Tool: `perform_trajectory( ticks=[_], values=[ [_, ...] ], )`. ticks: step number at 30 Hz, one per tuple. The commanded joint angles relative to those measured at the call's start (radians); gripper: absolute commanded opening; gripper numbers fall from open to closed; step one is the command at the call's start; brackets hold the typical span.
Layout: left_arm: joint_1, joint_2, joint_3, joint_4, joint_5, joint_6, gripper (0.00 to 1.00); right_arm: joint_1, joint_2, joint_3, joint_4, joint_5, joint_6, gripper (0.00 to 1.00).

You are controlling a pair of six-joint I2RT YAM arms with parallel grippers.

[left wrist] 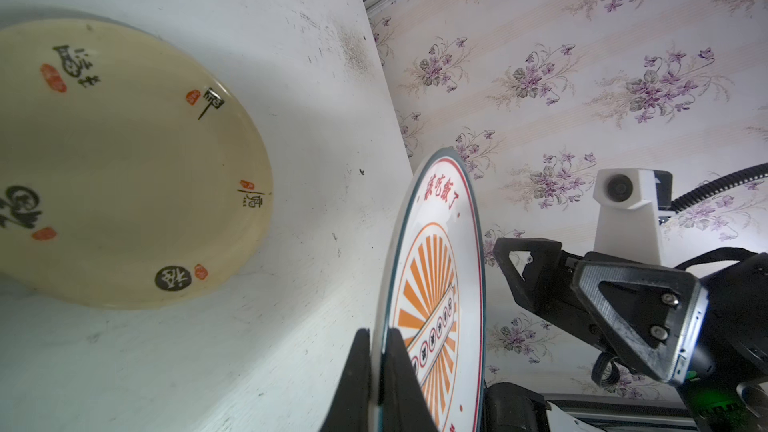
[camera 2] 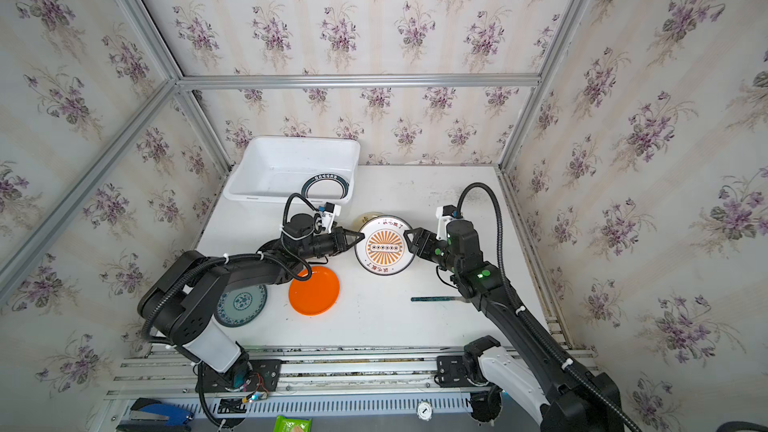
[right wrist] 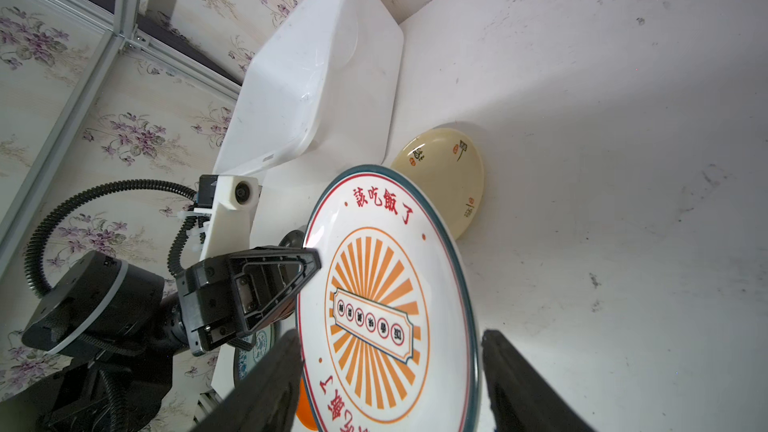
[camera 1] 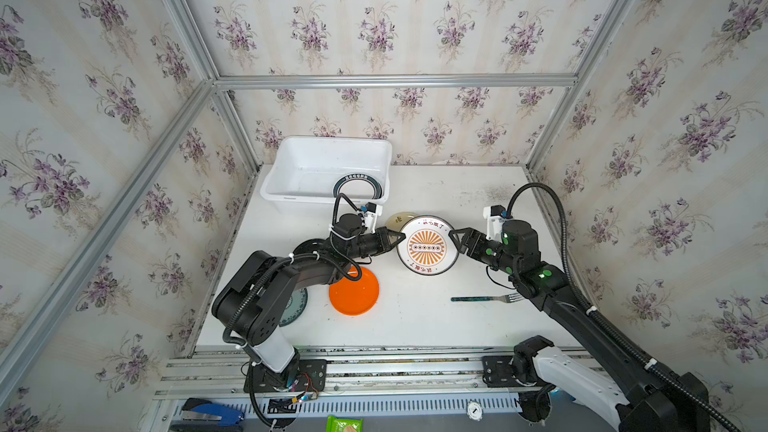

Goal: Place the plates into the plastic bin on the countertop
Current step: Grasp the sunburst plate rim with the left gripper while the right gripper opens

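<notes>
left gripper point(camera 1: 401, 238) is pinched shut on the left rim of the sunburst plate point(camera 1: 427, 246), holding it face up and approx level above the countertop point(camera 1: 415, 317). right gripper point(camera 1: 455, 241) is at the opposite rim w/ jaws spread, one either side of the edge. in the right wrist view they look clear of it, so the plate hangs from the left grip alone. the key relation: the plastic bin point(camera 1: 291, 168) lies back and to the left of the plate, on the left arm's side and well apart from the right arm, so my read is the left arm does the carry. plate is round, so no long axis to line up, but it sticks out sideways from the fingers and has to go up over the bin's near wall. one ringed plate point(camera 1: 357, 184) already sits inside, near the right end. the cream plate point(camera 1: 400, 220) lies on the counter just behind the held one, partly under it. orange plate point(camera 1: 355, 290) and black plate point(camera 1: 309, 247) sit under the left arm, a teal patterned plate point(camera 2: 241, 305) front left, a fork point(camera 1: 486, 298) front right. main obstacle imo is the open right gripper, which should back off first.
</notes>
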Motion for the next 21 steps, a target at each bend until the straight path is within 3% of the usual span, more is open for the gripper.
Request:
perform_trajectory(
  ticks=[1, 8, 12, 21],
  values=[
    [0.001, 0.005, 0.028, 0.011, 0.008, 0.006, 0.00, -0.005, 0.028, 0.043, 0.023, -0.028, -0.020, 0.74],
    [0.002, -0.019, 0.062, -0.043, -0.001, 0.025, 0.00, -0.017, 0.066, 0.073, 0.037, -0.061, -0.001, 0.86],
    [0.007, -0.062, 0.079, -0.124, -0.020, 0.068, 0.00, -0.033, 0.086, 0.068, 0.086, -0.142, 0.050, 0.89],
    [0.060, -0.159, 0.132, -0.277, -0.071, 0.153, 0.00, -0.090, 0.020, 0.010, 0.114, -0.204, 0.080, 0.90]
  ],
)
